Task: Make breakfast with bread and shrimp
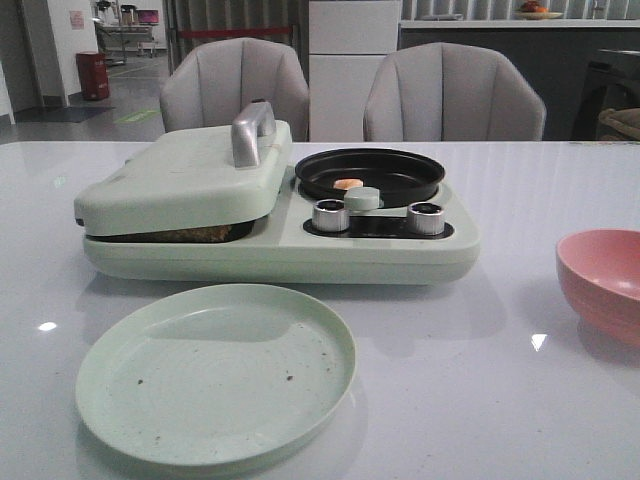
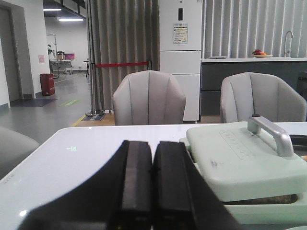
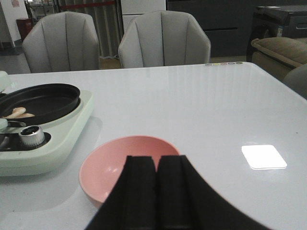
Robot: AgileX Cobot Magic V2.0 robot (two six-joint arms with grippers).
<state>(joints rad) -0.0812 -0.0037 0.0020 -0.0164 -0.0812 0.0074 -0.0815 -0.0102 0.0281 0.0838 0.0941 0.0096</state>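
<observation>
My left tool point(image 2: 152, 191) has its two black fingers pressed together with nothing between them, held above the white worktop point(image 1: 470, 380) beside the pale green breakfast maker point(image 1: 270, 240). My right tool point(image 3: 156, 191) is likewise pinched closed on nothing, hanging over the near rim of the pink bowl point(image 3: 125, 165).

In the front view neither tool shows. The breakfast maker sits mid-worktop; its hinged lid point(image 1: 185, 180), with a silver handle point(image 1: 252, 130), is down on the 9 o'clock half, and a brown edge of bread point(image 1: 195, 234) peeks from the gap under it. On the 3 o'clock half sits a black round pan point(image 1: 372, 172) holding the small orange shrimp point(image 1: 348, 184), just behind a pale green knob point(image 1: 361, 197) flanked by two silver dials point(image 1: 331, 214). An empty pale green plate point(image 1: 215, 372) lies at 6 o'clock of the maker, and the pink bowl lies at 4 o'clock. Two grey chairs point(image 1: 235, 85) stand beyond.
</observation>
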